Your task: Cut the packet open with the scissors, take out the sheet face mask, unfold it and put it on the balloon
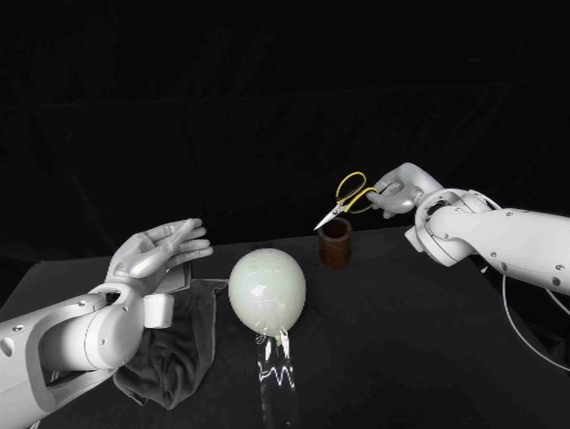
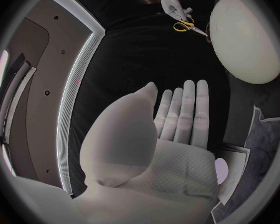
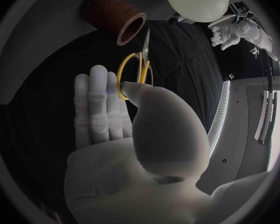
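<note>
Right robot hand [image 1: 398, 190]: we see it raised over the far side of the bench [image 1: 427, 340], at about 1 o'clock from the balloon [image 1: 267, 290]. It is pinching the scissors [image 1: 349, 198] at the yellow handles, between the thumb and the other fingers.
Scissors: they are in the air, just beside the right robot hand at its 9 o'clock side. The blades are pressed together and point down, toward 7 o'clock.
Blade tips: they hang at the mouth of a brown cup [image 1: 334, 243]. We cannot tell if they touch its rim.
Brown cup: it stands upright on the bench, near the balloon at its 1 o'clock.
Balloon: pale and egg-shaped, it lies in the middle of the bench with its neck toward 6 o'clock. It is well apart from the scissors and no robot hand touches it.
Left robot hand [image 1: 163, 250]: it is flat and holds nothing, with the fingers straight side by side and the thumb apart. It hovers near the balloon at its 10 o'clock.
Dark cloth [image 1: 182, 349]: it lies crumpled on the bench under the left arm, at 8 o'clock from the balloon.
</note>
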Robot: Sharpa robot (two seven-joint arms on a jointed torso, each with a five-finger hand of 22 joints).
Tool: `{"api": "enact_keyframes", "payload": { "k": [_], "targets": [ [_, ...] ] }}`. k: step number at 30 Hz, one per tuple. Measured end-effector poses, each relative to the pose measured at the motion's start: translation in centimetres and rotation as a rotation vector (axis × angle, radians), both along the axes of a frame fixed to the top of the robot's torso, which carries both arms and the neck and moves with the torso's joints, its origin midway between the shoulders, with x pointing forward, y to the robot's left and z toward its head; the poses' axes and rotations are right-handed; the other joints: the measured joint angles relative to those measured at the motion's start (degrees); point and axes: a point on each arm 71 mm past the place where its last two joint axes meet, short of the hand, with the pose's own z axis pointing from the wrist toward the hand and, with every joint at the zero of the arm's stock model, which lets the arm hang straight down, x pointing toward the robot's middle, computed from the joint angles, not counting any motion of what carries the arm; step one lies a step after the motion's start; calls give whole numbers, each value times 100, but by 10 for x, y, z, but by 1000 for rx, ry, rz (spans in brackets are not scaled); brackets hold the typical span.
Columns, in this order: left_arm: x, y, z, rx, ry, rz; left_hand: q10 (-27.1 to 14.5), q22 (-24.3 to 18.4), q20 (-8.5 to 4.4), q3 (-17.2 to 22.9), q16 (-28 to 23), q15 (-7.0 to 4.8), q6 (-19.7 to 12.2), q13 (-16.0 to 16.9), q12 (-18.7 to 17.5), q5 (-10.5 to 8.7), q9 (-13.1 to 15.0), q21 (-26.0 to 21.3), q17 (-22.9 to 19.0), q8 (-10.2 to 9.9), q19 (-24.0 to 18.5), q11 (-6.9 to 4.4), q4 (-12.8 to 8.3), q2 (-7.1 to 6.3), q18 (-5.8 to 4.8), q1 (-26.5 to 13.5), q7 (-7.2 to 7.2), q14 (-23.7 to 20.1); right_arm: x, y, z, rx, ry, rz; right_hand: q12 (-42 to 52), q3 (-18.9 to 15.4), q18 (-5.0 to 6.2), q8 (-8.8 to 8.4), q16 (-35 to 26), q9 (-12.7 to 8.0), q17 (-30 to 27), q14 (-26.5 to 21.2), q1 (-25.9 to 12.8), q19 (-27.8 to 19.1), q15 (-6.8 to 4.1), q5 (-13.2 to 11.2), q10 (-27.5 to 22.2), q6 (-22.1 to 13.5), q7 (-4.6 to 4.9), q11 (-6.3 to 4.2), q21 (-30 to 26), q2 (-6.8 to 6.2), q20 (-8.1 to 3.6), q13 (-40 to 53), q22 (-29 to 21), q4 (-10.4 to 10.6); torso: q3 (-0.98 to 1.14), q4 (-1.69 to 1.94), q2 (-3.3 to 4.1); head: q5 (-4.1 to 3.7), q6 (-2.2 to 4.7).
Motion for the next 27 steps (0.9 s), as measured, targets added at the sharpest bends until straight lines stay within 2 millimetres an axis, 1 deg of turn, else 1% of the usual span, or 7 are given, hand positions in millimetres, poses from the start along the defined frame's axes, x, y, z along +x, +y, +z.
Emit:
{"api": "enact_keyframes", "payload": {
  "k": [3,9,14,17,22,23,27],
  "targets": [
    [1,0,-1,-1,2,0,0,0,0,0,0,9,0,0,0,0,0,0,0,0,0,0,0,0,-2,0,0,-8,-4,-3,8,29,-12,-3,0,7,1,25,0,24,8,0,-16,-21,0,-6,15,-5,3,15,16,12,0,7,30,-7,-3,4,-6,-3,17],
    [5,6,-2,1,3,9,0,-4,0,0,0,9,0,0,-21,0,-4,0,0,0,0,0,0,0,-4,0,0,-9,-17,-12,34,79,-33,2,0,15,0,26,23,42,16,0,-66,-22,0,-31,16,-10,7,14,56,35,-1,8,64,-15,-20,19,-31,-15,37],
    [13,16,-6,5,-1,24,156,-68,79,0,-111,58,114,9,-21,0,-6,-98,18,0,-158,11,0,-30,-5,-30,33,-86,-20,-9,46,109,-33,15,0,57,-2,67,27,60,20,0,-105,-60,0,-34,28,-24,5,2,81,42,0,16,98,-60,-28,13,-53,20,61],
    [19,23,-7,8,-5,32,158,-149,152,0,-204,72,124,9,-87,0,-28,-265,23,0,-405,10,0,-30,-6,-30,42,-179,-16,-3,49,134,-28,19,-1,96,-3,91,67,72,41,30,-172,-60,-29,-45,56,-27,7,12,126,36,0,29,123,-146,-36,10,-75,40,84],
    [33,37,-2,16,-26,51,160,-235,262,0,-352,116,124,2,-183,0,-62,-398,23,-36,-593,12,-1,-30,-7,-30,42,-290,-2,22,49,178,-16,37,-1,100,-5,92,67,94,50,31,-172,-60,-28,-51,57,-29,9,12,126,36,0,31,143,-150,-39,14,-107,104,116],
    [34,37,-2,16,-27,52,160,-237,265,0,-357,116,125,1,-184,0,-63,-398,23,-47,-597,12,-1,-30,-7,-30,42,-290,-1,24,48,181,-16,38,-1,100,-5,92,67,94,50,31,-172,-60,-28,-51,57,-29,9,12,126,35,0,31,143,-150,-39,16,-110,113,121],
    [44,49,6,25,-47,70,159,-268,286,0,-417,135,124,2,-242,0,-77,-456,23,-51,-659,15,-1,-30,-7,-30,42,-365,11,47,44,218,-6,44,-1,155,-8,114,94,103,61,48,-232,-60,-44,-55,67,-30,9,1,169,35,0,48,164,-205,-36,34,-125,157,154]
  ]
}}
